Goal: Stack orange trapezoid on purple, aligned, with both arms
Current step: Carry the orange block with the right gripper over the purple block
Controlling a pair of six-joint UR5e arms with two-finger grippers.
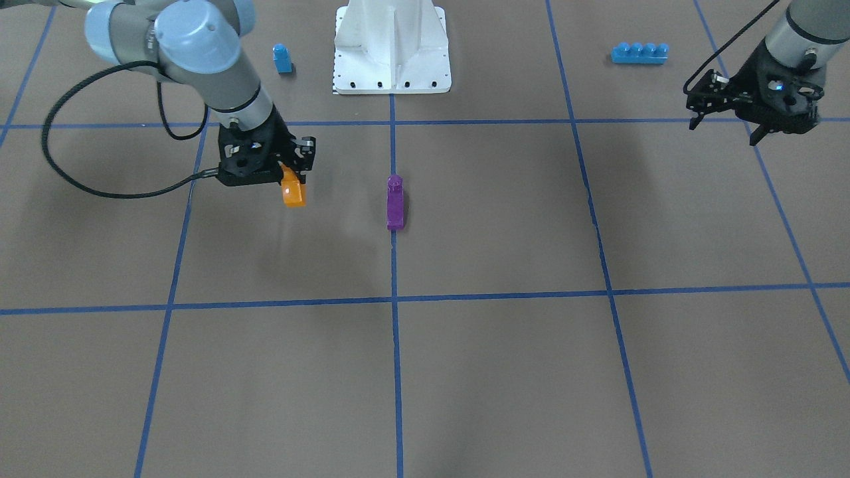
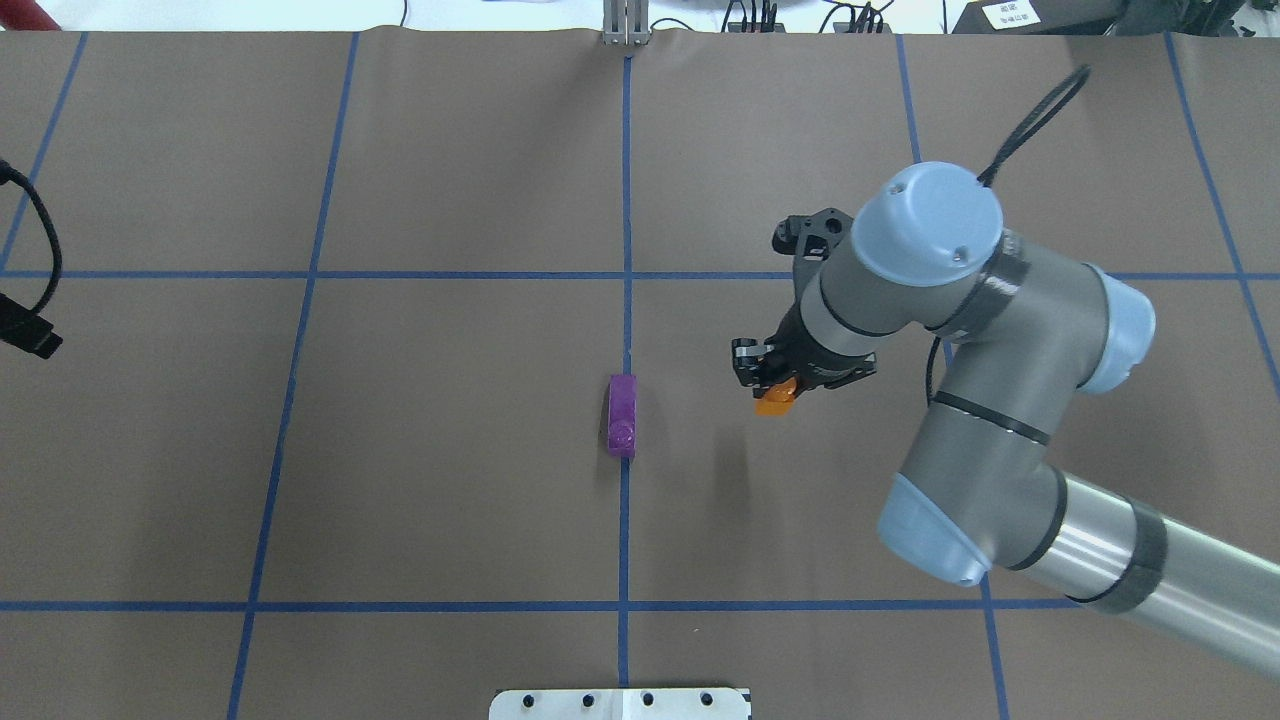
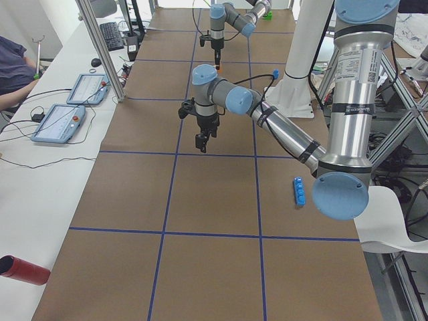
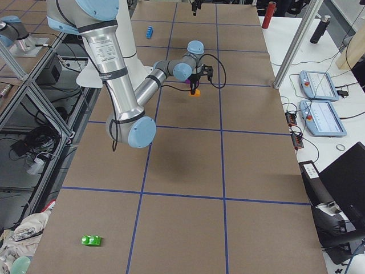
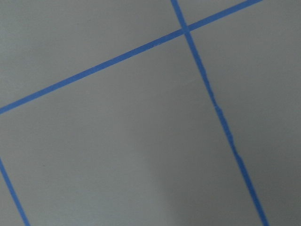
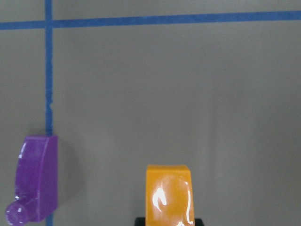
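Observation:
My right gripper [image 1: 290, 176] is shut on the orange trapezoid [image 1: 293, 191] and holds it above the table. In the overhead view the gripper [image 2: 775, 388] and the orange trapezoid [image 2: 775, 403] are to the right of the purple brick [image 2: 622, 414], well apart from it. The purple brick [image 1: 395, 202] lies on the centre blue tape line. The right wrist view shows the orange trapezoid [image 6: 168, 195] at the bottom and the purple brick [image 6: 35, 181] at the lower left. My left gripper [image 1: 725, 131] hangs open and empty far off to the side.
A small blue single-stud brick [image 1: 282, 58] stands beside the white pedestal base [image 1: 392, 73]. A long blue four-stud brick [image 1: 639, 52] lies near my left arm. A green brick [image 4: 91, 240] lies at the table's right end. Blue tape lines grid the brown table.

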